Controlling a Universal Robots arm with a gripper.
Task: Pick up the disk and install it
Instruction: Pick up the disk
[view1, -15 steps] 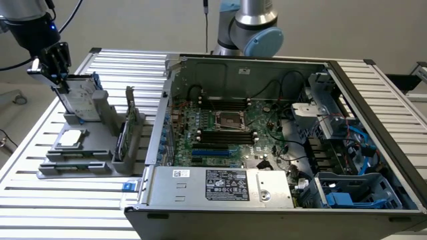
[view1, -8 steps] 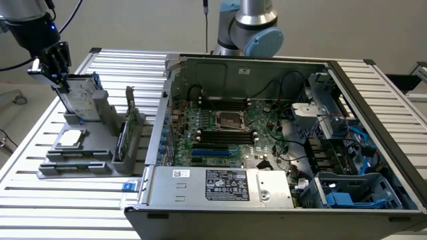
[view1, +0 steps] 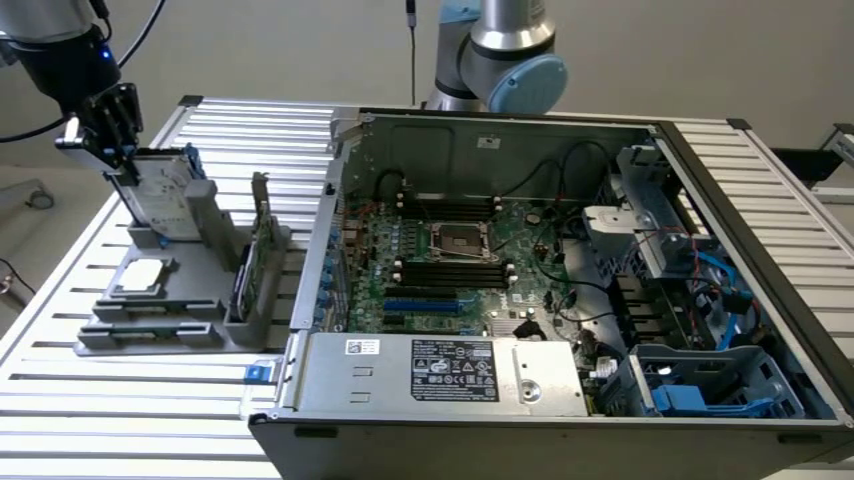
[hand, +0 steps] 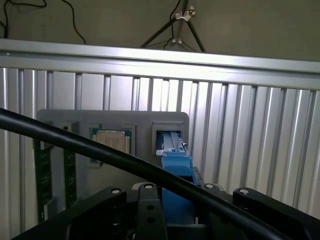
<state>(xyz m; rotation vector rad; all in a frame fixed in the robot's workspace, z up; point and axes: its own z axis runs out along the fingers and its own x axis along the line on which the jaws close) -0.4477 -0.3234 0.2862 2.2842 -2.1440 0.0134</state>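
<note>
In the upper left of the exterior view, the hand (view1: 118, 160) is clamped on the top of the upright silver-grey metal disk (view1: 163, 200) in its blue carrier, at the grey plastic holder (view1: 174, 305) on the slatted tabletop (view1: 134, 400).

Silver disk (view1: 166, 196), white label (view1: 162, 212), blue carrier (hand: 176, 167); black gripper (view1: 119, 163); grey holder (view1: 160, 335); ribbed silver table (view1: 134, 400); green motherboard (view1: 447, 270); pale-blue arm joint (view1: 529, 84); blue cage (view1: 707, 385).

Bench (view1: 147, 395): ribbed silver aluminium slats, catching a mild sheen | wall (view1: 280, 50): plain pale grey right behind it | tripod (hand: 184, 13): dark legs splayed out beyond the bench's far rail | light: soft, even, all over.
</note>
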